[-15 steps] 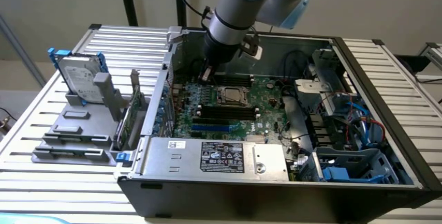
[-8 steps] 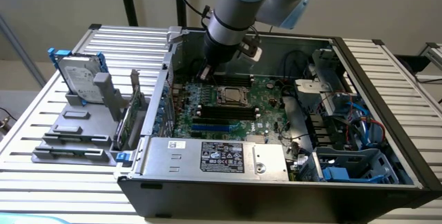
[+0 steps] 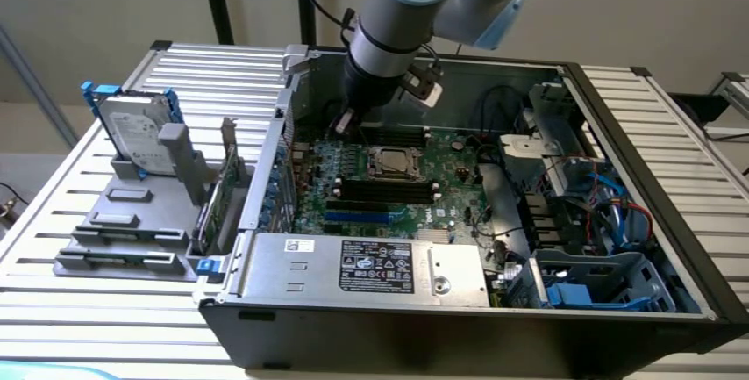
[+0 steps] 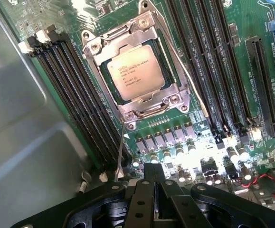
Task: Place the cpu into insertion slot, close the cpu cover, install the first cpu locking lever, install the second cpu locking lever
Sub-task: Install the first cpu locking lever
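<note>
A black open computer case (image 3: 468, 336) lies on a slatted metal table (image 3: 685, 125), its walls boxing in a green motherboard (image 3: 451, 182). Near the board's middle sits the insertion slot (image 3: 374, 163), silvery-rimmed, with open air above it. Long black ribbed memory slots (image 4: 80, 99) crowd it on two opposite sides. The cpu cover (image 4: 177, 90), a thin shiny frame, lies flat over the slot. The cpu (image 4: 135, 71), a smooth grey square with printed text, shows through the cover's window. The black gripper (image 4: 154, 185), fingers pressed together, hovers just beside the slot, near a thin wire lever (image 4: 119, 152) slanting from its corner.
</note>
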